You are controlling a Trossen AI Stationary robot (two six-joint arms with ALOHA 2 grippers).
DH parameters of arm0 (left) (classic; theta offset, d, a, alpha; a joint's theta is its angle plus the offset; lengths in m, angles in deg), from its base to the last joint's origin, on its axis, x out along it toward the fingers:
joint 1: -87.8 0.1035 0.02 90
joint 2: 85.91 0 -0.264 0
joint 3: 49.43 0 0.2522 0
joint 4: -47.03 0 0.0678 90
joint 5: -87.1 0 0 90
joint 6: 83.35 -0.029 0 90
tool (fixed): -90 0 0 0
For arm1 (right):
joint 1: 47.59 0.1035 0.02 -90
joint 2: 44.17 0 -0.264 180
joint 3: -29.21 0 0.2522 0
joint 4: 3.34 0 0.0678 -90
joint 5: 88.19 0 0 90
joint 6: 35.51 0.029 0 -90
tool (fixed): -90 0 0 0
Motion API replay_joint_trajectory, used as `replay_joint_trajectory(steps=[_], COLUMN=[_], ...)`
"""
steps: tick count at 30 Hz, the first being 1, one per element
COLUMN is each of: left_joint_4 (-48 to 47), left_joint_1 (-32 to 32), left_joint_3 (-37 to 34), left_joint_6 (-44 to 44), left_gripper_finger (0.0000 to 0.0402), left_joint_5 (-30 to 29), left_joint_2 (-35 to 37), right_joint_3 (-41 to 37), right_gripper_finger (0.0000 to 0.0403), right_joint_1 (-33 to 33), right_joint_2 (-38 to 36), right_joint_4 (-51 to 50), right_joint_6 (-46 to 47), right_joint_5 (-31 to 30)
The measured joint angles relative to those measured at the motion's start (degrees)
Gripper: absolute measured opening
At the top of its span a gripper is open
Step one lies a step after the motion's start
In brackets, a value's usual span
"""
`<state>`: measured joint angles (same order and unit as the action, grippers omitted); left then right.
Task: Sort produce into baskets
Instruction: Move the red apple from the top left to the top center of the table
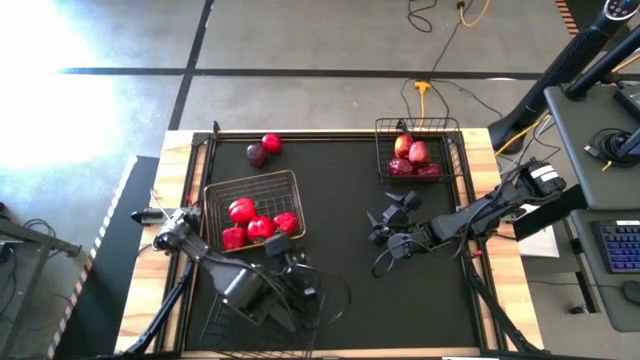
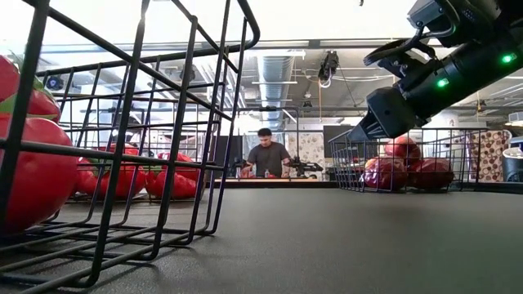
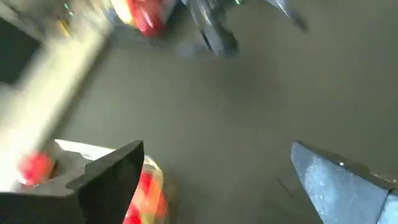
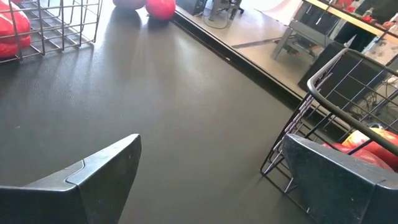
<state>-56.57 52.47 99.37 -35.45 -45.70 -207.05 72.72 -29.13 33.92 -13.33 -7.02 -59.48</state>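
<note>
Produce: four red pieces point(image 1: 255, 222) in left basket point(image 1: 252, 185); four reddish apples point(image 1: 412, 158) in far-right basket point(image 1: 417, 125); two loose pieces, red one point(image 1: 271, 143) touching maroon one point(image 1: 256, 154), on mat point(image 1: 340, 290) near far edge. Third basket point(image 2: 163, 122) fills left part of low view, tomato point(image 2: 33, 175) inside. Left gripper point(image 1: 290, 262) near left basket's near side, jaws wide apart, empty. Right gripper point(image 1: 385, 222) mid-mat, between baskets, jaws spread, empty. Person point(image 2: 266, 155) in room behind.
</note>
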Motion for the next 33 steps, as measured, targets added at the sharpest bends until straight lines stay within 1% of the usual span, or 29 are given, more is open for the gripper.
replay_joint_trajectory(steps=[1,3,7,11,15,19,22,24,26,27,29,31,33], left_joint_4=[0.19,-0.38,-0.17,-0.19,-0.26,1.06,4.82,7.28,10.15,11.5,14.25,16.37,16.49], left_joint_1=[0.18,0.99,4.71,10.35,19.63,31.82,40.62,45.77,50.6,52.89,57.42,61.34,64.59], left_joint_3=[-0.05,-1.62,-5.95,-12.6,-20.72,-27.83,-31.6,-33.28,-34.72,-35.23,-35.47,-35.47,-35.47], left_joint_6=[-1.77,-2.51,-4.13,-4.06,-1.68,1.12,-0.68,-4.43,-9.49,-10.95,-13.96,-15.1,-15.29], left_gripper_finger=[0.039,0.039,0.039,0.039,0.039,0.039,0.039,0.039,0.039,0.039,0.039,0.039,0.039], left_joint_5=[-2.49,-4.26,-4.4,-4.48,-3.36,-0.43,0.59,1.45,2.95,4.59,10.16,16.08,19.05], left_joint_2=[0.67,2.67,7.57,13.1,19.46,24.28,25.57,25.52,24.97,24.62,23.05,21.19,19.24], right_joint_3=[0.0,0.0,-0.04,-0.13,-0.13,-0.15,-0.15,-0.15,-0.15,-0.15,-0.15,-0.28,-0.43], right_gripper_finger=[0.0384,0.0384,0.0384,0.0384,0.0384,0.0384,0.0384,0.0384,0.0384,0.0384,0.0384,0.0384,0.0384], right_joint_1=[0.0,0.0,-0.01,-0.13,-0.11,-0.11,-0.11,-0.13,-0.29,-0.41,-0.52,-0.57,-0.59], right_joint_2=[-0.01,-0.01,-0.01,0.0,0.0,0.0,-0.01,0.0,0.0,0.0,0.0,0.0,0.0], right_joint_4=[-0.01,-0.01,0.0,0.07,0.13,0.11,0.09,0.07,0.06,0.02,-0.06,-0.29,-0.38], right_joint_6=[0.01,0.03,0.04,0.04,0.04,0.03,0.02,-0.07,-0.11,-0.13,-0.15,-0.2,-0.2], right_joint_5=[0.03,0.53,1.75,1.73,1.73,1.73,1.66,1.29,1.27,1.27,1.27,1.27,1.29])
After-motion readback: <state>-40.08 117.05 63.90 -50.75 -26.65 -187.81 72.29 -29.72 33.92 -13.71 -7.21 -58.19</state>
